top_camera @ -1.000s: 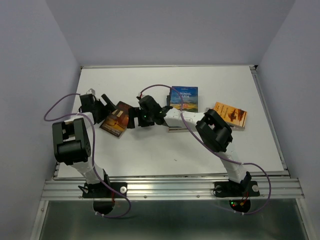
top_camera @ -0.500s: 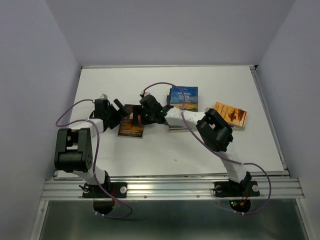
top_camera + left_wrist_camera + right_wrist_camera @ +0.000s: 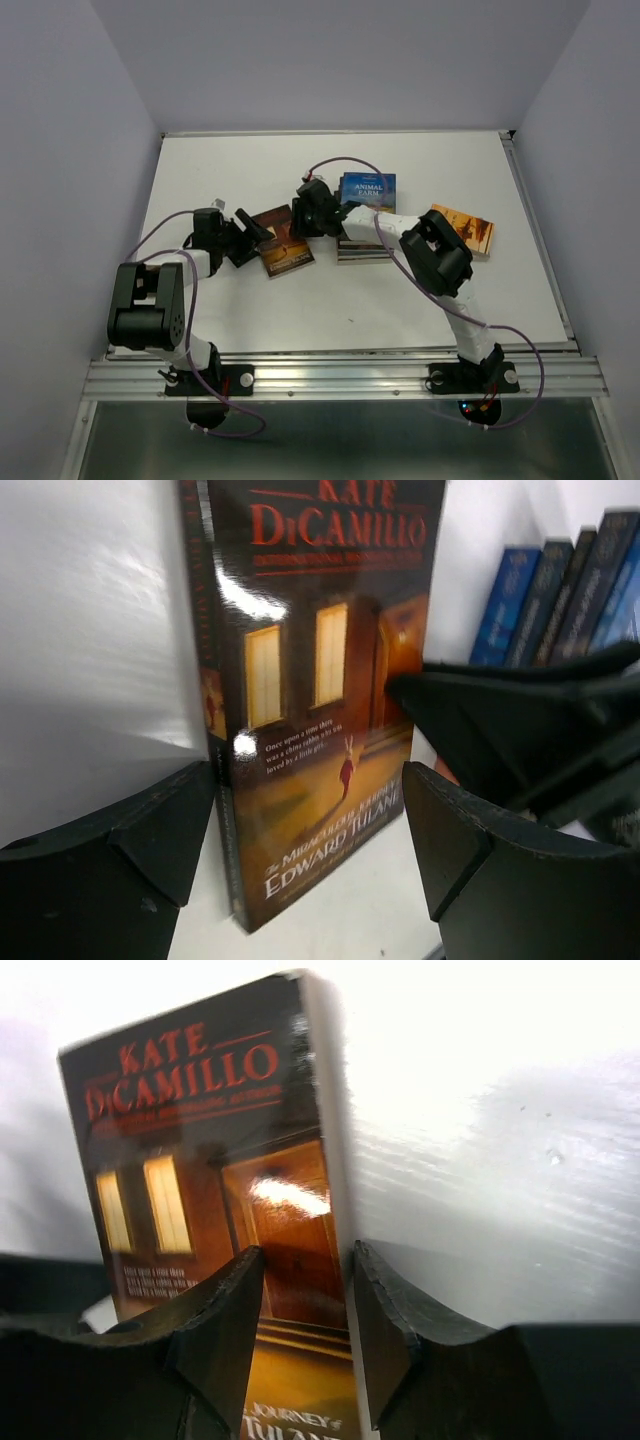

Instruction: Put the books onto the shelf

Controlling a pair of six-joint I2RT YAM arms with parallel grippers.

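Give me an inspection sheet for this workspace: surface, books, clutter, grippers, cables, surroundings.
surface: white table, aluminium rail along its near edge
job's things: Kate DiCamillo book between the grippers; Animal Farm topping a stack; orange book to the right; shelf, nothing seen
clutter: nothing seen
grippers: left gripper jaws wide, flanking the DiCamillo book; right gripper fingers straddle its edge, contact unclear
cables: purple cables loop from both arms
surroundings: plain grey-lilac walls on three sides
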